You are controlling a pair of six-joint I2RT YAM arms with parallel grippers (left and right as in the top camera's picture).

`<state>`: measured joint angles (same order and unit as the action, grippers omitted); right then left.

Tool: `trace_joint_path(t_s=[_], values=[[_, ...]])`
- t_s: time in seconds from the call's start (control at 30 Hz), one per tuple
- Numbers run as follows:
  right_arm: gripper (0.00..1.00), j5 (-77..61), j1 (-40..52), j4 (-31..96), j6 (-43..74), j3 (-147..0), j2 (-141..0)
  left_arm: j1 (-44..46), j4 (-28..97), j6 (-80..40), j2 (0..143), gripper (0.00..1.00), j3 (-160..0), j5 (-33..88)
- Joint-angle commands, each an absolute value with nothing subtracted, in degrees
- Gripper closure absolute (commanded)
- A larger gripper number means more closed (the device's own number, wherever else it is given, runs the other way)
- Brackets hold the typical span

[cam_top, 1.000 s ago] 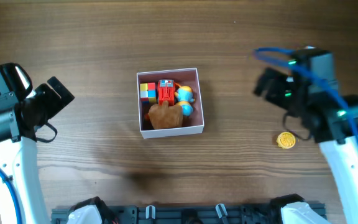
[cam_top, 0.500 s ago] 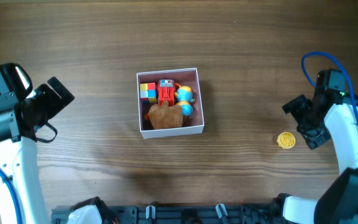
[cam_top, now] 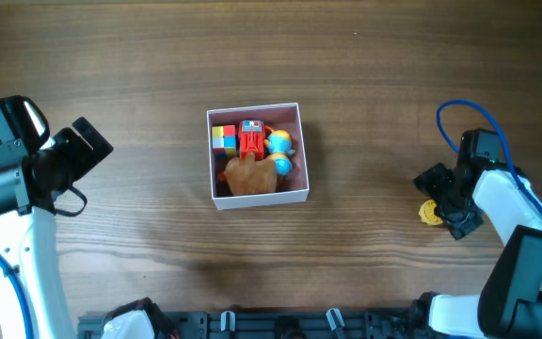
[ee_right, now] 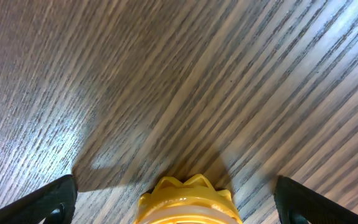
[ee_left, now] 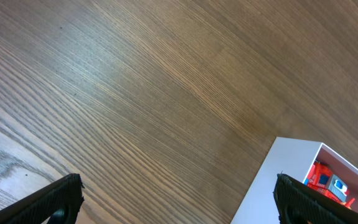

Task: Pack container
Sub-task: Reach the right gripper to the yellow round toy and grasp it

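Matt wood-grain table [cam_top: 139, 56], glossy yellow plastic toy [ee_right: 187, 199].

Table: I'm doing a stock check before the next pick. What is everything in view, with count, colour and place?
table: 1, brown wood, under everything
container: 1, white walls, pink inside, table centre
cube: 1, multicoloured, in container, back left
red toy: 1, red, in container, back middle
round toy: 1, blue and yellow, in container, right side
plush: 1, brown, in container, front
disc: 1, yellow, on table at right, between right gripper's fingers
left gripper: 1, black, open, left of container
right gripper: 1, black, open, over disc
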<state>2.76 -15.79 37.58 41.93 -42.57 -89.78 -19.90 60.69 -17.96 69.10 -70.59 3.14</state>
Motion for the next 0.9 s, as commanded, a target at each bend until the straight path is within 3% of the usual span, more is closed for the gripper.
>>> trace_joint_path(t_s=[0.0,0.5,0.87], values=[[0.01,1.4,-15.8,35.7,40.4,-40.5,-91.3,-20.1,60.8,-18.4,68.6,0.00,-70.4,4.1],[0.38,-0.3,-15.8,36.9,38.9,-40.5,-91.3,-20.1,61.1,-18.4,68.6,0.00,-70.4,4.1],[0.41,-2.7,-15.8,39.4,37.5,-40.5,-91.3,-20.1,61.1,-18.4,68.6,0.00,-70.4,4.1]])
